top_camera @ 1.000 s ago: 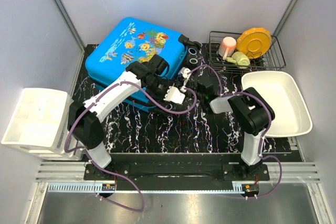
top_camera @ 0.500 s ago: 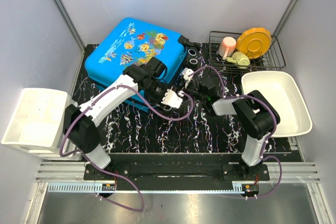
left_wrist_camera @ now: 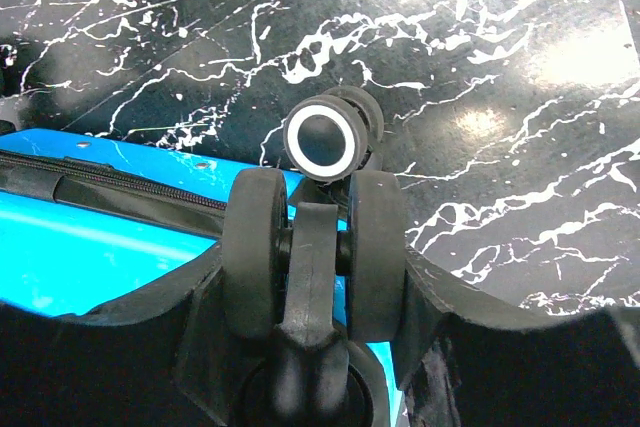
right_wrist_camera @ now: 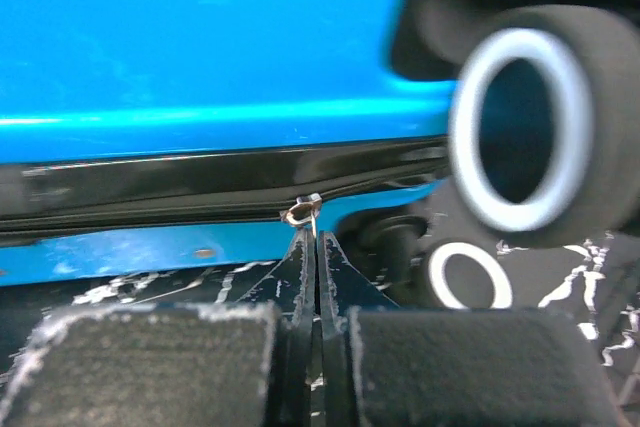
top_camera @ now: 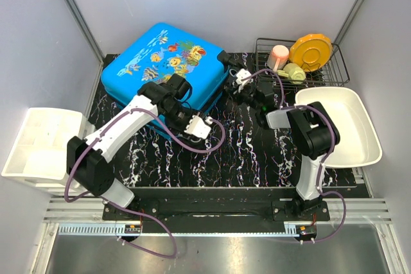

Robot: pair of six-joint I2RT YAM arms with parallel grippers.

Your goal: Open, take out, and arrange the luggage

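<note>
The blue fish-print suitcase (top_camera: 164,68) lies flat and closed at the back left of the marbled table (top_camera: 257,152). My left gripper (left_wrist_camera: 315,277) clamps its corner caster (left_wrist_camera: 255,247), bracing it. My right gripper (right_wrist_camera: 310,247) is pinched tight on the zipper pull (right_wrist_camera: 302,212). I judge we're at the unzipping step: next I'd drag the pull steadily along the seam without losing it.

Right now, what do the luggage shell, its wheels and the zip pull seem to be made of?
The luggage shell looks like hard glossy plastic: sharp highlights, printed fish. Its wheels look like matte black rubber or plastic; I cannot tell which. The zip pull looks like metal, since its small ring glints, though blur leaves this open.
</note>
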